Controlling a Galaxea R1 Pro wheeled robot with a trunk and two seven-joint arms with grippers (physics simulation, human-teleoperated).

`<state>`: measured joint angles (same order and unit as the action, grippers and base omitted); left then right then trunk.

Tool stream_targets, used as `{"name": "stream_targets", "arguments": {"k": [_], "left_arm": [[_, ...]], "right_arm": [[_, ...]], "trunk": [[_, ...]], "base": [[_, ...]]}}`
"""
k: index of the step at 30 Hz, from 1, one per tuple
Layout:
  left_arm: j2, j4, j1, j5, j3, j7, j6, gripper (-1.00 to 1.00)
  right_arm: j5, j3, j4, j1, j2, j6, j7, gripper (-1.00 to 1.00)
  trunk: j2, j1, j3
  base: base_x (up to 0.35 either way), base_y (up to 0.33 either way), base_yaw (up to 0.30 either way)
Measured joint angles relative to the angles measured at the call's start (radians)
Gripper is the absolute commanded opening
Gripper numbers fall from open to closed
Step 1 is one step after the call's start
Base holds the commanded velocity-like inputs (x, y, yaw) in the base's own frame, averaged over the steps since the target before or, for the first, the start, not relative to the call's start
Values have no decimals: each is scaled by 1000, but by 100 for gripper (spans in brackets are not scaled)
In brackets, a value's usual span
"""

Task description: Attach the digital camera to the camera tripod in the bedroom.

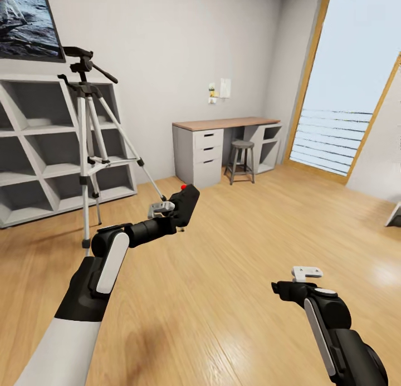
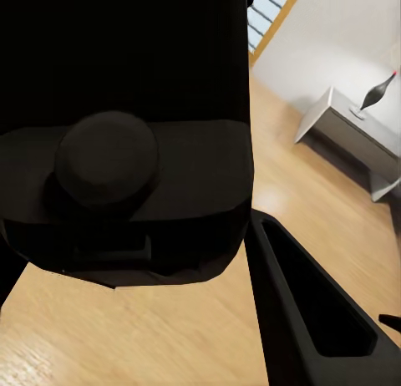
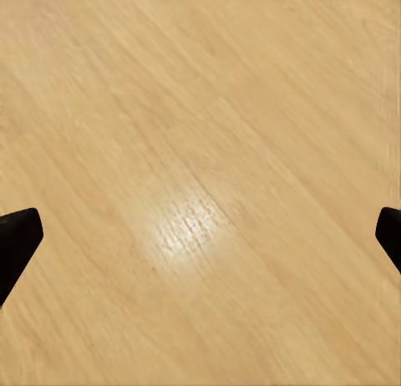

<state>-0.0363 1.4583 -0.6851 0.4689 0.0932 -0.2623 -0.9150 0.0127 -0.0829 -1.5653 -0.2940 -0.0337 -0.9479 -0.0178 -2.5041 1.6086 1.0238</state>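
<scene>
Bedroom, camera in the left gripper, tripod ahead to the left.

Wide light plank floor (image 1: 234, 297) underfoot, pale grey walls behind. White cube shelves (image 1: 39, 152) along the left wall, poster corner (image 1: 28, 21) above them. Wood-topped desk (image 1: 223, 143) with drawers further back, round stool (image 1: 241, 160) tucked just beside it. Camera tripod (image 1: 89, 146) standing upright in front of the shelves, silver legs spread, dark head and pan handle up top. Left gripper (image 1: 174, 209) clamped on the digital camera (image 1: 184, 203), red dot showing at its top corner, held above the floor near the tripod's feet but apart from them. Right gripper (image 3: 200, 236) low at the right, fingertips spread wide, holding nothing, bare floor between them.
</scene>
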Motion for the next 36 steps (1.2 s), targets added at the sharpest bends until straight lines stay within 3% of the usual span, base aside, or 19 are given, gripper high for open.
{"name": "stream_targets", "arguments": {"k": [19,36], "left_arm": [[0,0,0,-5,1,2,0,-100],[0,0,0,-6,1,2,9,-100]], "right_arm": [[1,-6,0,0,-1,0,-3,100],[0,-21,0,0,2,0,-3,100]], "trunk": [[5,-9,-73],[124,-74,-127]], "base": [[0,0,0],[0,0,0]]}}
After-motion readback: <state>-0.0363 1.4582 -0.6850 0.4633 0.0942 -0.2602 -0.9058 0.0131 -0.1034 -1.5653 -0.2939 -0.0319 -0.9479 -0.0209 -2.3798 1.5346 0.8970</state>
